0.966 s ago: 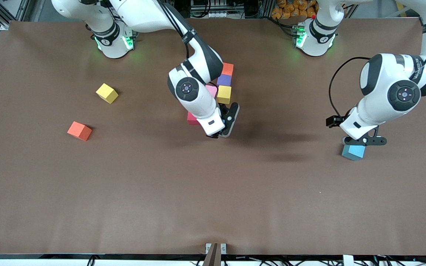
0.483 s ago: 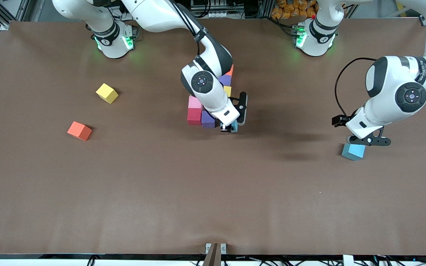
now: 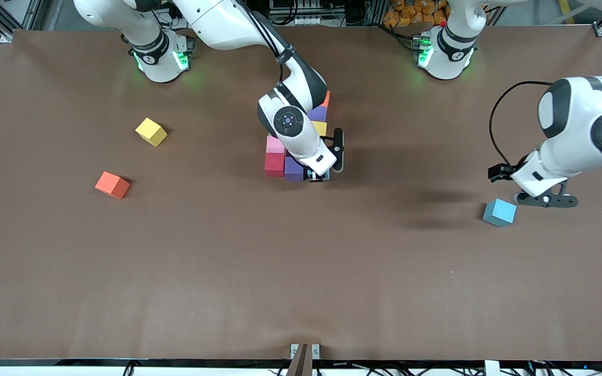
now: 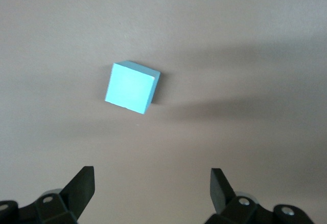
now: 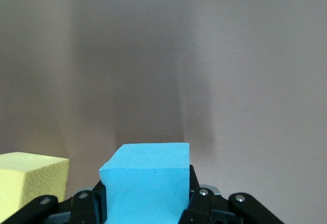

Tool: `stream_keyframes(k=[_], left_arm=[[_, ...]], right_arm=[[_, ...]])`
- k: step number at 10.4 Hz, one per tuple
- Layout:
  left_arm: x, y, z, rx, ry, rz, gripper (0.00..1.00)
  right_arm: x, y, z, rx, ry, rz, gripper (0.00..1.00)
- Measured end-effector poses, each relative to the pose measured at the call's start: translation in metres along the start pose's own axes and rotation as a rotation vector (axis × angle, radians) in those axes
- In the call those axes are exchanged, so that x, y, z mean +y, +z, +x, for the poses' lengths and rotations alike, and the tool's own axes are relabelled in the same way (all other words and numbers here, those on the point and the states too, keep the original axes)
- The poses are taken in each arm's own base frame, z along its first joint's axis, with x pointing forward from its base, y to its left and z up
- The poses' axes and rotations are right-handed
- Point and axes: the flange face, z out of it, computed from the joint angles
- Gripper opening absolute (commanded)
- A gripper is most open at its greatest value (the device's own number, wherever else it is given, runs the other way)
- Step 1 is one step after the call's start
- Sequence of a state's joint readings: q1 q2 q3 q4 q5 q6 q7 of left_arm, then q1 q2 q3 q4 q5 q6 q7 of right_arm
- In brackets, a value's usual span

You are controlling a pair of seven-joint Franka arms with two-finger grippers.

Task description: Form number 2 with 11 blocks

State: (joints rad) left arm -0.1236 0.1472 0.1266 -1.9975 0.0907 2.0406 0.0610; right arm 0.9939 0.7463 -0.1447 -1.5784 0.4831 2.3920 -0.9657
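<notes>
The right gripper is down at the cluster of blocks in the middle of the brown surface, its fingers closed tight on a teal-blue block. In the right wrist view that block fills the space between the fingers, with a yellow block just beside it.

Next to the held block, toward the right arm's end, sit a purple block and a red block in a row, with a pink block touching the red one. The arm hides much of the partly built number 2; a second purple block and an orange edge show past it.

The left gripper hangs in the air, its fingers spread wide and holding nothing. A second teal-blue block rests on the surface near them, clear of both fingers.

2 loose blocks lie well apart from either gripper, toward the right arm's end: a yellow cube and an orange cube.
</notes>
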Motion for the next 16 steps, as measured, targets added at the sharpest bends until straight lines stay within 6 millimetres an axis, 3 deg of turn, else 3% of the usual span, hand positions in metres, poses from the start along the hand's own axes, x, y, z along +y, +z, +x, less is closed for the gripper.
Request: stream_keyframes(k=[4, 7, 14, 15, 16], left_arm=[[-0.007, -0.062, 0.011, 0.058, -0.011, 0.007, 1.0], [0.004, -0.103, 0.014, 0.099, -0.021, -0.054, 1.0], [0.022, -0.156, 0.016, 0.2, 0.003, -0.076, 1.0], [0.023, -0.166, 0.014, 0.216, 0.005, -0.077, 1.0], [0.023, -0.176, 0.009, 0.223, 0.006, -0.078, 1.0]], right_arm=[[-0.007, 0.008, -0.003, -0.027, -0.025, 0.001, 0.0], [-0.005, 0.008, -0.005, -0.032, -0.03, -0.003, 0.0], [0.004, 0.005, -0.014, -0.049, -0.025, -0.012, 0.0], [0.005, 0.005, -0.015, -0.049, -0.02, -0.013, 0.32], [0.005, 0.005, -0.016, -0.049, -0.012, -0.013, 0.99]])
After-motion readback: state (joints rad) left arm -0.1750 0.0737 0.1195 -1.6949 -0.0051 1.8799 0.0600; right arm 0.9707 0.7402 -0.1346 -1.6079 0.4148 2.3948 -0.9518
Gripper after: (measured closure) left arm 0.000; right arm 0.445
